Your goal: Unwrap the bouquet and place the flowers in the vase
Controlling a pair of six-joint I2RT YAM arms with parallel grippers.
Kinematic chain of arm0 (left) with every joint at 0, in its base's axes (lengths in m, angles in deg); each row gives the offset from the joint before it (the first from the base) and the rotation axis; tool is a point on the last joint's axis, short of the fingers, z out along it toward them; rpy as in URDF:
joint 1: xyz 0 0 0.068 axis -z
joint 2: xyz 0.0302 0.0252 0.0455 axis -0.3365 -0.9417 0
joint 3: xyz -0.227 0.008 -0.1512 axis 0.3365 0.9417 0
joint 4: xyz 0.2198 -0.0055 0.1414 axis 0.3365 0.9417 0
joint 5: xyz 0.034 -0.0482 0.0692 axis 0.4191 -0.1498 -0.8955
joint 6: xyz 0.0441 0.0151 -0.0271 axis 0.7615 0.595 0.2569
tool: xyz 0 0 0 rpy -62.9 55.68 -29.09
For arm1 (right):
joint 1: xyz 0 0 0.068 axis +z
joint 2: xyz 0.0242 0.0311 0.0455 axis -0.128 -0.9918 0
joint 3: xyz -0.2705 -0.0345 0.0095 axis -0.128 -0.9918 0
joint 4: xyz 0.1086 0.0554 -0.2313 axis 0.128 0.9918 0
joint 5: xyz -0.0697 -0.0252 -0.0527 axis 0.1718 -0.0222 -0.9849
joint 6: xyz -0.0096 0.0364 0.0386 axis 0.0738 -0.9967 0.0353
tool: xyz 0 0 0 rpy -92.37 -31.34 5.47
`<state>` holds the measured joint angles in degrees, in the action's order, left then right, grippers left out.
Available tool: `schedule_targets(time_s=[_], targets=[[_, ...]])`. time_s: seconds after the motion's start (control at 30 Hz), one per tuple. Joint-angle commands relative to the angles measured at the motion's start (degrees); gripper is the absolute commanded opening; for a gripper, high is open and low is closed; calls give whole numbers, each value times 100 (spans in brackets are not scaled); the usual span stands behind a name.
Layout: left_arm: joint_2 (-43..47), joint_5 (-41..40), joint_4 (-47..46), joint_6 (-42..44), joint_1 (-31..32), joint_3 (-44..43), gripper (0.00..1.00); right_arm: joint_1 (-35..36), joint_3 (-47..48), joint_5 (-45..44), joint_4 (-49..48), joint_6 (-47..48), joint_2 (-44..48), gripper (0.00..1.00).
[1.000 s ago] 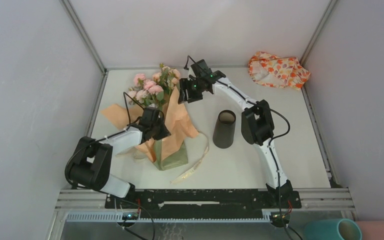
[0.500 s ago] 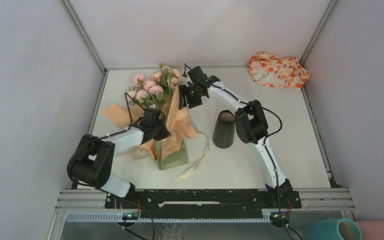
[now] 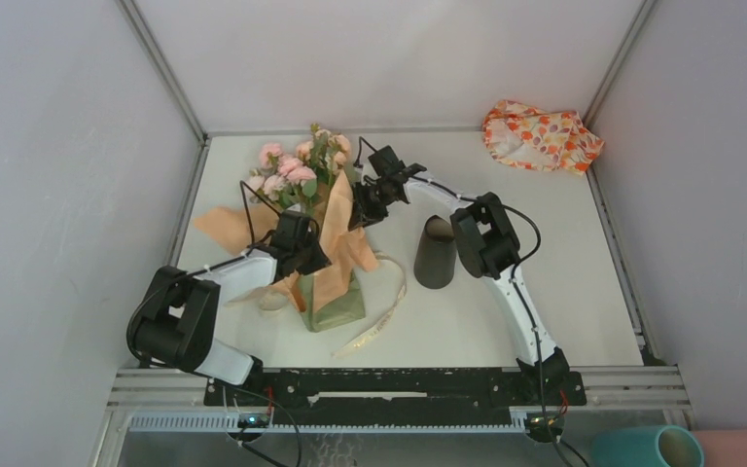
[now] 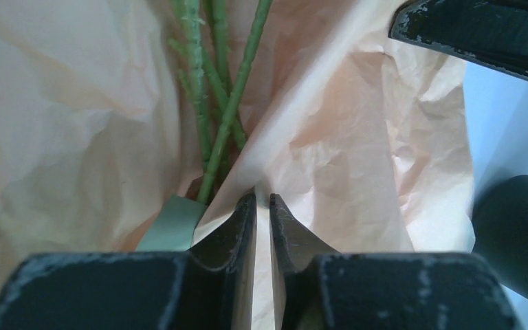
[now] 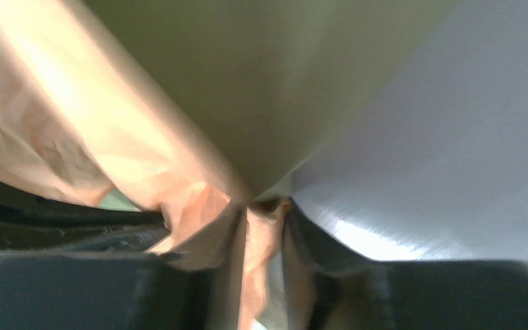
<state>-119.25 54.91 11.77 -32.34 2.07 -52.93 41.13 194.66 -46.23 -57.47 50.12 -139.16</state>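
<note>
Top view: one bouquet point(image 3: 297, 175) stands left of the middle of the pale desk point(image 3: 564, 282). Its paper wrap point(image 3: 342, 248) hangs loose around it. One black vase point(image 3: 436, 255) stands just to its right, apart from it. One cream ribbon point(image 3: 377, 326) lies by the foot of the wrap. One patterned cloth point(image 3: 542, 136) sits in the far right corner. Two cylinders, one teal point(image 3: 642, 449) and one pink point(image 3: 744, 449), lie beyond the near edge. Plain grey walls with metal strips close in three sides. Of the two arms, the left end effector point(image 3: 311, 258) is at the middle of the wrap and the right end effector point(image 3: 358, 212) is at its upper edge.

Left wrist view: the left end effector point(image 4: 262, 203) is clenched on a fold of peach paper. Several green stems point(image 4: 213, 124) run down behind it, and the vase point(image 4: 515, 234) shows at the right edge.

Right wrist view: the right end effector point(image 5: 261, 220) is pinching bunched peach paper. A green sheet point(image 5: 261, 82) hangs above it.
</note>
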Motion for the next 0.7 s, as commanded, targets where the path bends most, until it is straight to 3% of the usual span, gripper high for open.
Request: schedule_targets(time_s=[0.0, 0.13, 0.43, 0.67], targets=[[113, -60, -57, 98, -3, 73, 17, 114, -75, 461, -409, -50, 386, 18], [163, 85, -71, 91, -3, 105, 17, 132, -335, 384, -480, -124, 659, 0], [641, -411, 397, 170, -5, 3, 17, -118, -456, -432, 96, 91, 1859, 0], [1092, -918, 811, 198, -8, -116, 17, -520, -350, -568, 633, 255, 2070, 0]])
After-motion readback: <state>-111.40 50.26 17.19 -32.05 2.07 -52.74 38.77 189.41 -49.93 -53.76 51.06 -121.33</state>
